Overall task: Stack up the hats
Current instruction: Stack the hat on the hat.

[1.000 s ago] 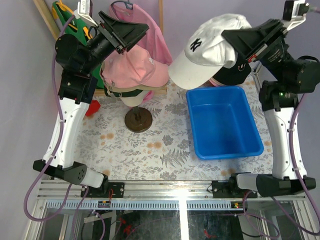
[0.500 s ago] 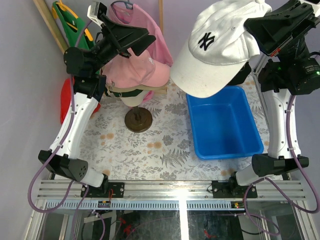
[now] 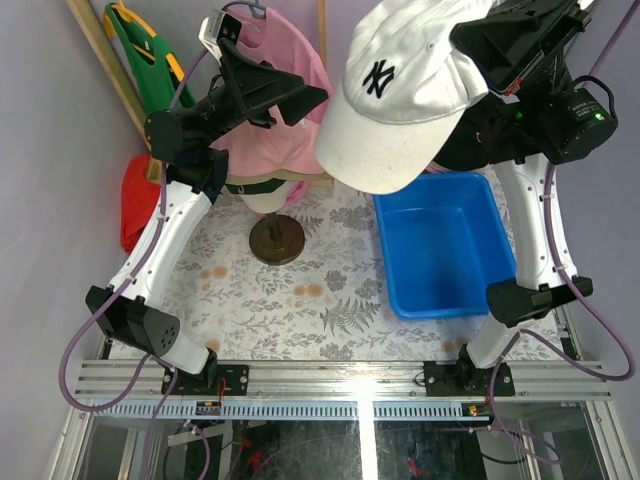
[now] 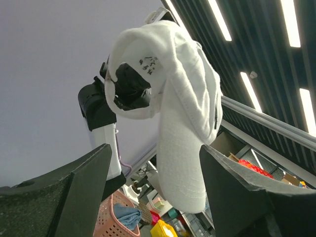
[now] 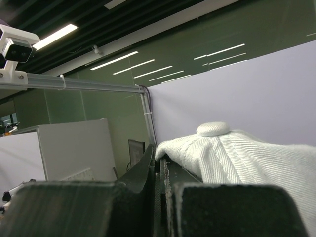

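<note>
A white baseball cap with a dark logo hangs high over the table's back, brim pointing down. My right gripper is shut on its rear edge; in the right wrist view the pinched fabric sits in the right gripper, with the white cap lying over one finger. My left gripper is open and raised just left of the cap. Through its fingers the white cap shows ahead, untouched. A pink cap sits on the cream mannequin head, partly hidden by my left arm.
A blue bin stands at the right of the table, below the white cap. Dark fabric lies behind it. A pink T-shirt and a green one hang at the back. The mannequin's round base stands left of the bin.
My right arm has lifted the white cap higher and carried it left toward the mannequin. My left gripper has risen and swung right, staying open.
</note>
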You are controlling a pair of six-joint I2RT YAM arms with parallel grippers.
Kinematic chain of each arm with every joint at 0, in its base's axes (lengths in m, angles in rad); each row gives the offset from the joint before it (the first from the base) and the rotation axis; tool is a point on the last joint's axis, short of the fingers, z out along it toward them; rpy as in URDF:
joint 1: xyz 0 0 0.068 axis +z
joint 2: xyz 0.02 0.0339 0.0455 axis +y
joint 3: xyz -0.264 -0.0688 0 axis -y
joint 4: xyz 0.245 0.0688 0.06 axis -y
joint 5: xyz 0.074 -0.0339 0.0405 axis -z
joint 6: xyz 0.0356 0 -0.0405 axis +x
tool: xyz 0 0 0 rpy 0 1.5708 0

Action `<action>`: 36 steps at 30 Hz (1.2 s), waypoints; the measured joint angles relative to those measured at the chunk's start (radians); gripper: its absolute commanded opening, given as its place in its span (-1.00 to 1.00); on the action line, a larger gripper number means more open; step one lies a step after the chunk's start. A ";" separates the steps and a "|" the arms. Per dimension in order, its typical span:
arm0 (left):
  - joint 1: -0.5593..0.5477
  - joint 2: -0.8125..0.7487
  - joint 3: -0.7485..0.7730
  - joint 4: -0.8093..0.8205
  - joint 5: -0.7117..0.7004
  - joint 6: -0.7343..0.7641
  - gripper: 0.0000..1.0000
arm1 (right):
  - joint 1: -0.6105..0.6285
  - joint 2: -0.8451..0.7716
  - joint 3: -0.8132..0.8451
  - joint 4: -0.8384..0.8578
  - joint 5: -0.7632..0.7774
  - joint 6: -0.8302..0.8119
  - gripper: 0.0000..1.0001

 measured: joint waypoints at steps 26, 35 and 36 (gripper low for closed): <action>-0.020 0.019 -0.036 0.303 0.014 -0.232 0.31 | 0.125 0.217 0.190 -0.047 0.000 -0.040 -1.00; -0.023 0.032 -0.021 0.401 0.006 -0.255 -0.34 | 0.136 0.219 0.177 -0.022 0.000 -0.039 -1.00; -0.024 0.034 -0.021 0.413 0.002 -0.255 -0.47 | 0.137 0.219 0.171 -0.019 0.000 -0.039 -1.00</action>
